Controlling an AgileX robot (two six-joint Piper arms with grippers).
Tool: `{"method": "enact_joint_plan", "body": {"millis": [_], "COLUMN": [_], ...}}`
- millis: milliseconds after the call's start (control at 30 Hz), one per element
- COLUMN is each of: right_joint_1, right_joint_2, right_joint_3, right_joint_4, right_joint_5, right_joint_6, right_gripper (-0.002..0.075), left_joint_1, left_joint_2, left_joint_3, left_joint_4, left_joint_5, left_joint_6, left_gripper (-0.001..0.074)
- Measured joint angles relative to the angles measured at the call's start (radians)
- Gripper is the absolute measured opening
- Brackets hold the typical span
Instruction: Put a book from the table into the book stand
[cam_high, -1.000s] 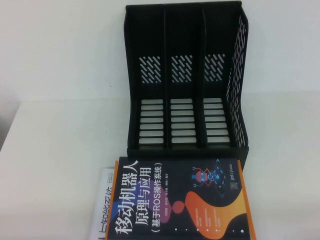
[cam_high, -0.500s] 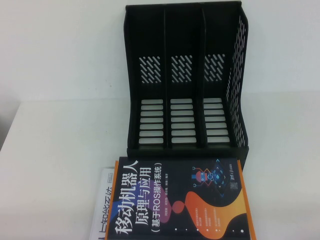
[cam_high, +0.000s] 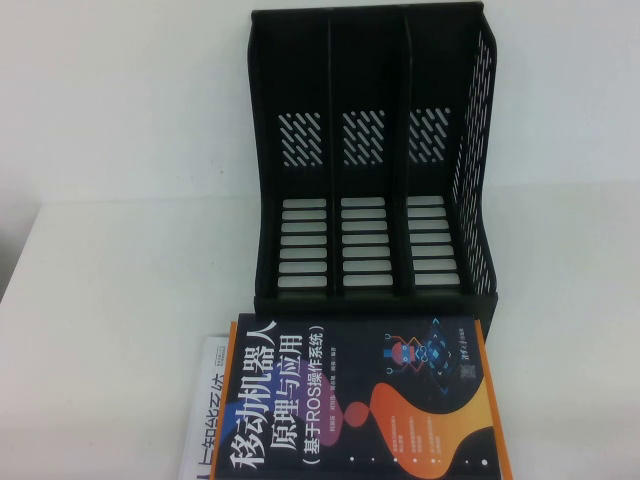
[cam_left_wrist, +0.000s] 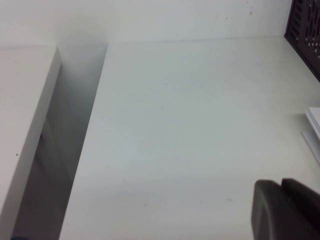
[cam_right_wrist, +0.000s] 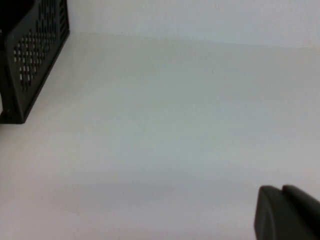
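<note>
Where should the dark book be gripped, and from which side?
Likely the book's right short edge, approached from the right: it lies flat on the table, its left edge over a white book. The left hand is shut; the right hand is parked, both over bare table.

Plenty sits out of your sight right now.

You get the book (cam_high: 360, 400) only in part: the high view's bottom edge cuts off its lower end, and it covers most of the white book (cam_high: 207, 420) beneath, whose title is clipped too. You see neither arm from above. Of the left gripper (cam_left_wrist: 287, 210) only a dark corner pokes into its wrist view; the right gripper (cam_right_wrist: 287, 212) likewise, its jaws unreadable. The book stand (cam_high: 372, 160) shows there only as a corner at the frame edge.
</note>
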Motion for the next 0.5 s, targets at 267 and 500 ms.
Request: {"method": "enact_joint_plan", "body": {"millis": [267, 500], "right_joint_1": [0.0, 0.0], "right_joint_2": [0.0, 0.0], "right_joint_3": [0.0, 0.0], "right_joint_4": [-0.002, -0.002], "right_joint_5": [0.0, 0.0], "right_joint_6": [0.0, 0.0], "right_gripper": [-0.0003, -0.0003], "left_joint_1": [0.0, 0.0], "left_joint_2": [-0.002, -0.002], "left_joint_3": [0.0, 0.0], "left_joint_4": [0.0, -0.016], "left_joint_5": [0.0, 0.0], "left_joint_6": [-0.002, -0.002], "left_gripper": [-0.0004, -0.0004]}}
